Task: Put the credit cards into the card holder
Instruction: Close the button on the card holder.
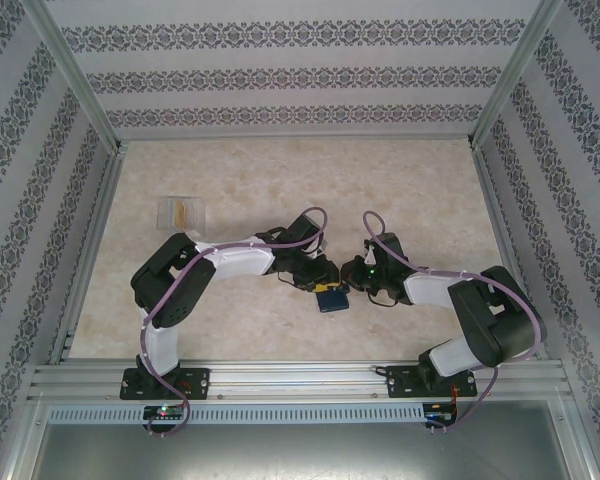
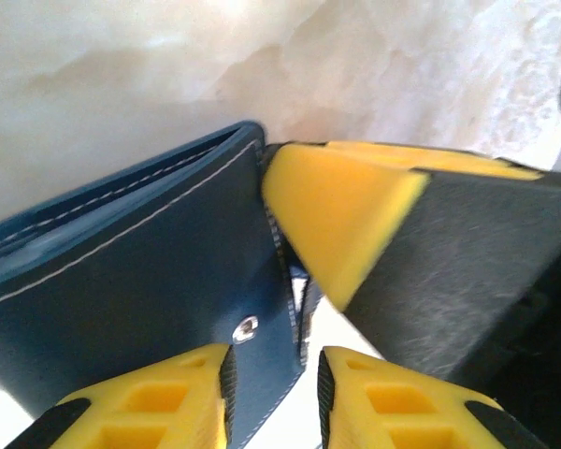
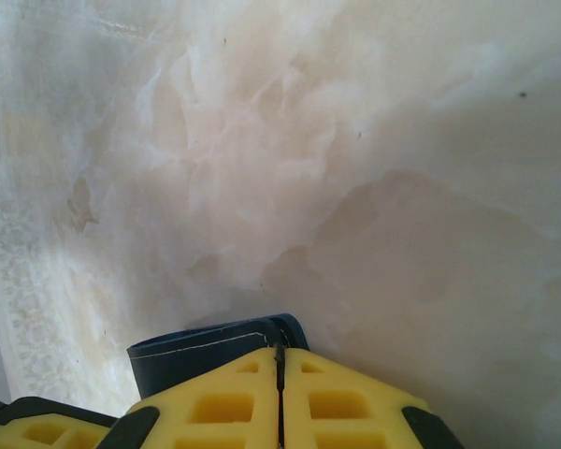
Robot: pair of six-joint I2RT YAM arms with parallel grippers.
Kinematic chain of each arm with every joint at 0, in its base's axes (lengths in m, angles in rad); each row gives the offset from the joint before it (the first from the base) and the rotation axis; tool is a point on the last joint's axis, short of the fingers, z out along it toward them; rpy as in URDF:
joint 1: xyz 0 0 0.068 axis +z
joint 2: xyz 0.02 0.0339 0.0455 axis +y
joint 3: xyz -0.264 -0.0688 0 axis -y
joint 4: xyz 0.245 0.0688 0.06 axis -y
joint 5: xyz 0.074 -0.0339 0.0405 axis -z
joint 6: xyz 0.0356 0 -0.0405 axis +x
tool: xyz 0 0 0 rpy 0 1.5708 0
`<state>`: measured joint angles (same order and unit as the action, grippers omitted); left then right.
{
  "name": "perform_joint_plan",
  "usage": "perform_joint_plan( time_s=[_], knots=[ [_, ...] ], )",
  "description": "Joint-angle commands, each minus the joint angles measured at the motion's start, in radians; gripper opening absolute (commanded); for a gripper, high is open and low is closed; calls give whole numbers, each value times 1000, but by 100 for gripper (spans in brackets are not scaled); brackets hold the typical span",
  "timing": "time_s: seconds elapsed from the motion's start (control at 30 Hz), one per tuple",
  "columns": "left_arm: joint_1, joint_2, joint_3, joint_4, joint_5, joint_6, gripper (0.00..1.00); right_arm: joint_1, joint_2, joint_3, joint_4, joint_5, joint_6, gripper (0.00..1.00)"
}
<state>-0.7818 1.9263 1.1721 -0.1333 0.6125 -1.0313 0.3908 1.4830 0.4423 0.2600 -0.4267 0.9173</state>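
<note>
The card holder [image 1: 332, 299], a navy-blue wallet with white stitching, sits folded between the two arms near the table's front. In the left wrist view the card holder [image 2: 122, 281] stands on edge, and its clasp tab [image 2: 262, 346] with a metal snap runs between the fingers of my open left gripper [image 2: 273, 360]. My right gripper [image 3: 280, 351] is shut on the card holder's [image 3: 196, 360] corner; one of its yellow fingers [image 2: 341, 201] presses at the wallet's edge. From above, the left gripper [image 1: 318, 283] and right gripper [image 1: 355, 283] flank the wallet. A yellow-orange credit card [image 1: 183, 212] lies inside a clear box.
The clear plastic box [image 1: 168, 213] rests at the table's far left, close beside the left arm's elbow. Patterned walls and metal rails enclose the pale marbled tabletop [image 1: 310, 180]. Open room lies behind the grippers and to the right.
</note>
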Motion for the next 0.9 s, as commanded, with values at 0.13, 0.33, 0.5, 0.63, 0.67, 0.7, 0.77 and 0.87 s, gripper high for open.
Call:
perform_joint_plan(
  time_s=[0.13,0.33,0.5,0.63,0.67,0.7,0.77,0.87],
  knots=[
    [-36,22,-19,133,-42,-103,28,5,21,-27,-23,27,11,9],
    [-51,39,-57,192,-37,-142,20,6,19,-34,-15,25,17,9],
    [-52,37,-60,193,-45,-140,11,9,10,-41,-15,25,17,8],
    [-52,30,-60,188,-44,-134,6,10,3,-48,-18,28,17,8],
    [-52,28,-59,187,-43,-133,6,11,1,-49,-19,29,17,8],
    [-52,24,-60,182,-44,-129,6,10,0,-51,-20,31,16,8],
    [-51,18,-59,175,-43,-120,6,10,-4,-54,-21,34,14,8],
    [-50,10,-46,138,-46,-91,6,10,-4,-53,-26,32,12,8]
  ],
)
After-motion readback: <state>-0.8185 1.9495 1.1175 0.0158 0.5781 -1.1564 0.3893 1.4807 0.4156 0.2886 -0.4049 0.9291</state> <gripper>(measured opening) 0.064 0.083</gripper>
